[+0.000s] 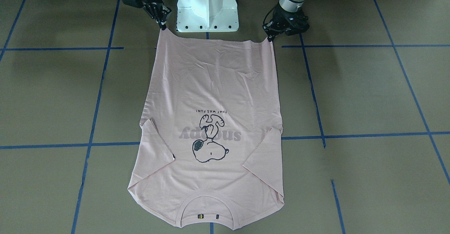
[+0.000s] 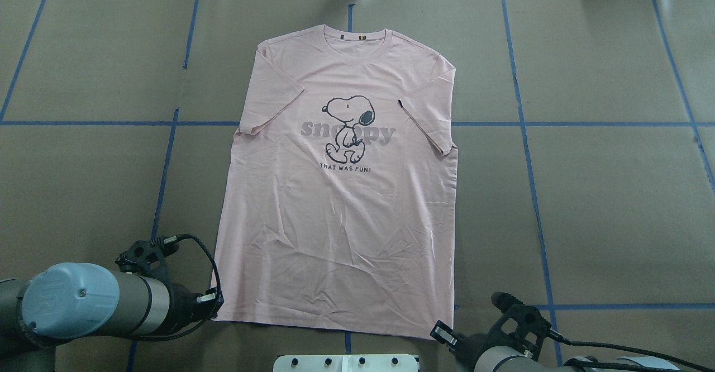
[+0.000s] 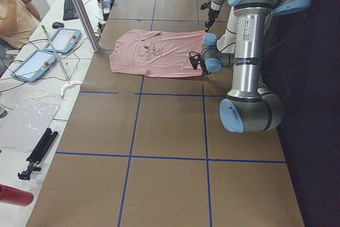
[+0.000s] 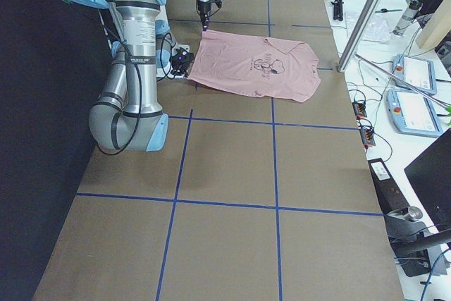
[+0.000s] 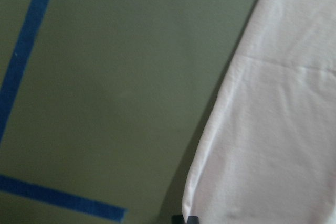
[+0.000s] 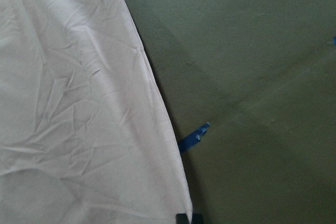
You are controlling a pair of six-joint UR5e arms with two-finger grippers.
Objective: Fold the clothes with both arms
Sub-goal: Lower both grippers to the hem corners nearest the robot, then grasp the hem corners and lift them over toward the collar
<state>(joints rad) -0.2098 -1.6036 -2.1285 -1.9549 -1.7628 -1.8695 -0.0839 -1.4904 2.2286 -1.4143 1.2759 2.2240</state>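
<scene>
Overhead exterior view shows the T-shirt lying flat and print-up on the worktop, collar at the far side and hem nearest the robot. Both sleeves are turned in over the chest.

The left pincer and the right pincer each sit at one hem corner. Each appears pressed together on the cloth, since both corners peak slightly toward the tips.

Step in hand, by judgement: the grasp for the hem-to-collar fold. The next move calls for lifting both corners evenly and carrying them toward the collar, with the hem kept taut (uneven travel would skew the fold).

The worktop is brown, gridded with blue tape. A white pedestal stands between the arms. A side desk holds teach pendants, and an operator is seated there.
</scene>
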